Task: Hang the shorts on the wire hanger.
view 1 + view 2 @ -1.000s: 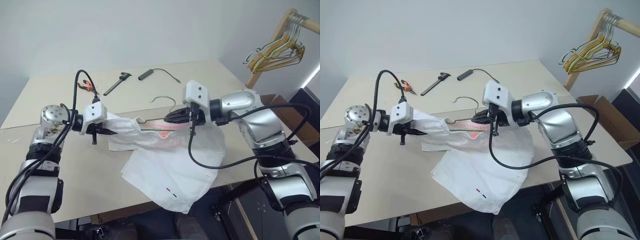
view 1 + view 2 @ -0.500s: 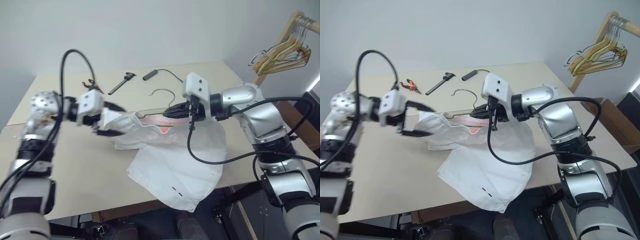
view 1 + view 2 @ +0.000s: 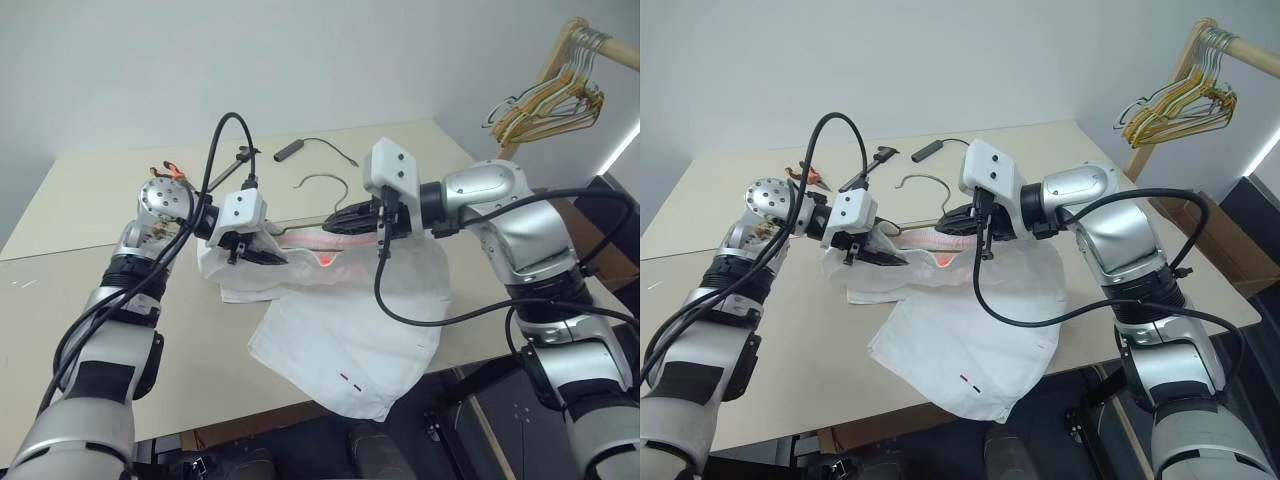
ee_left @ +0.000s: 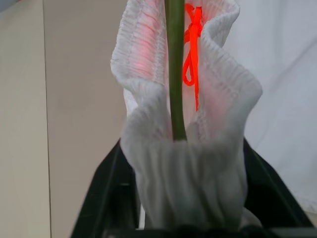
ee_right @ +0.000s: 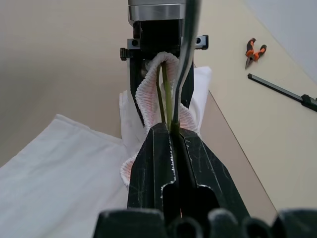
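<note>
1. Right gripper [image 5: 172, 133] is clamped tight on the wire hanger [image 3: 322, 181], pinching the thin wire near the base of the hook. It holds the hanger a bit above the table [image 3: 90, 190], hook pointing away from the robot.

2. Left gripper [image 3: 262, 256] has its black fingers [image 4: 106, 196] closed around a bunched end of the waistband. In the left wrist view the gathered elastic sits right between the fingers, and the hanger wire runs straight into that bundle of cloth, so it's gripping the shorts, not empty.

3. The shorts [image 3: 350, 330] are white and mostly lie on the table. The waistband end is lifted between the two grippers, and one leg drapes toward the near table edge and hangs a little over it. There's a reddish glow on the fabric near the right gripper.

4. Step in hand, as far as I can judge: feeding the waistband along the hanger's arm. The wire looks like it's inside the waistband opening, but I can't tell how far the cloth is onto it.

5. Next move probably needs the left gripper to pull the elastic further over the hanger's shoulder while the right keeps the wire steady. The wire is thin and springy and the elastic wants to bunch, so expect some re-gripping.

6. Other stuff: orange-handled pliers [image 5: 254, 49], a black tool [image 5: 282, 90] and a small black cabled thing [image 3: 291, 150] at the far side of the table, and a bunch of yellowish hangers [image 3: 550, 100] on a wooden rack [image 3: 545, 70] off to the right. All well clear.
</note>
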`<state>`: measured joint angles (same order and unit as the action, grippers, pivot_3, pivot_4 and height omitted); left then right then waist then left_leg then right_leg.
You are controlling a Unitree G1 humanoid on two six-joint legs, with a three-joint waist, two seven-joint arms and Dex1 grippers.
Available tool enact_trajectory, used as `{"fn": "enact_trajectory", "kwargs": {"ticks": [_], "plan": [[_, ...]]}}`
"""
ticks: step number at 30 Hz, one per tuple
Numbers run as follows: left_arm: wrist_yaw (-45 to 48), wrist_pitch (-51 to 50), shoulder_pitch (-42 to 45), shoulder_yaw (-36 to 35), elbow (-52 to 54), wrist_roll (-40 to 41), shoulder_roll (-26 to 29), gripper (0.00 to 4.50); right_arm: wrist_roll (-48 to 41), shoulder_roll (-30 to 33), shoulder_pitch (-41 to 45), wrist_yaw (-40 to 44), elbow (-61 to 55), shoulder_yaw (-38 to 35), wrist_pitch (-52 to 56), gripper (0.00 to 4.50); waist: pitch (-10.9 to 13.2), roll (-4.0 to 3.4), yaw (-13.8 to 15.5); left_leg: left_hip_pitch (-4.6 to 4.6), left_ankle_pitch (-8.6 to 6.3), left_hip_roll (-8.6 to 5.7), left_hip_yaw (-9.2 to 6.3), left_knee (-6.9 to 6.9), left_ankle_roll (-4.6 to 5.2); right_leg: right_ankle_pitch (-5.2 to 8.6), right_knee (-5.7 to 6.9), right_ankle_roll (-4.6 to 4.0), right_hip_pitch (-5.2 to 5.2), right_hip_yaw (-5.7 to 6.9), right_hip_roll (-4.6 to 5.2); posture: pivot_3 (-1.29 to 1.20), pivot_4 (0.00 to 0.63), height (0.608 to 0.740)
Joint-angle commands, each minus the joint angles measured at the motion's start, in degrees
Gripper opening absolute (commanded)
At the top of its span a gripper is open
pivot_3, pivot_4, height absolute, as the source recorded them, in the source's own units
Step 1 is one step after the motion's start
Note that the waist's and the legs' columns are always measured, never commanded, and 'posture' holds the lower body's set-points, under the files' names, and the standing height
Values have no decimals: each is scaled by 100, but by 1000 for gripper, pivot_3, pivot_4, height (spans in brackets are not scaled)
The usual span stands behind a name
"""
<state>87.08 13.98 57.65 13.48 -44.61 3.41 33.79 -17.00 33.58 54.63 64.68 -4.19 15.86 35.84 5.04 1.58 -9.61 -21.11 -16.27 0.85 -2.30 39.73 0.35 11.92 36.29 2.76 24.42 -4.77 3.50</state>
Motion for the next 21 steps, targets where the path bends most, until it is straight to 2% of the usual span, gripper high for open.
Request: {"fn": "enact_trajectory", "kwargs": {"ticks": [1, 3, 12, 13, 17, 21], "plan": [[61, 97, 171, -142, -12, 51, 7, 761, -83, 66, 183, -27, -209, -245, 53, 0, 0, 0, -39, 0, 0, 0, -1, 0, 0, 0, 1, 0, 0, 0, 1, -121, 20, 740], [83, 98, 167, -150, 2, 63, 7, 67, -83, 58, 179, -37, -218, -244, 51, 0, -1, 0, -68, 0, 0, -1, -3, 0, 0, 0, 2, 0, 0, 1, 1, -115, 13, 740], [50, -65, 77, -304, 160, 144, 55, 21, 37, -35, 132, -229, -177, -240, -155, 0, -10, -4, -81, 0, 0, -1, -12, 1, 0, 0, 5, 0, 0, 6, 1, -109, 13, 740], [48, -81, 65, -318, 166, 150, 63, 0, 67, -39, 105, -284, -183, -248, -192, 594, -11, -4, -81, -1, 0, 0, -12, 1, 0, 0, 4, 0, 0, 8, 1, -109, 13, 740], [62, -139, 15, -351, 222, 193, 89, 0, 64, 36, 51, -339, -201, -298, -145, 1850, -11, -4, -77, -2, 0, -1, -13, 1, 0, 0, 5, 0, 0, 9, 2, -114, 20, 740], [-39, -203, -69, -368, 311, 196, 91, 0, -28, 513, -103, -213, -301, -640, -58, 3224, -11, -5, -53, -5, 0, -1, -15, 1, 0, 0, 4, 0, 0, 11, 3, -113, 27, 740]]}}
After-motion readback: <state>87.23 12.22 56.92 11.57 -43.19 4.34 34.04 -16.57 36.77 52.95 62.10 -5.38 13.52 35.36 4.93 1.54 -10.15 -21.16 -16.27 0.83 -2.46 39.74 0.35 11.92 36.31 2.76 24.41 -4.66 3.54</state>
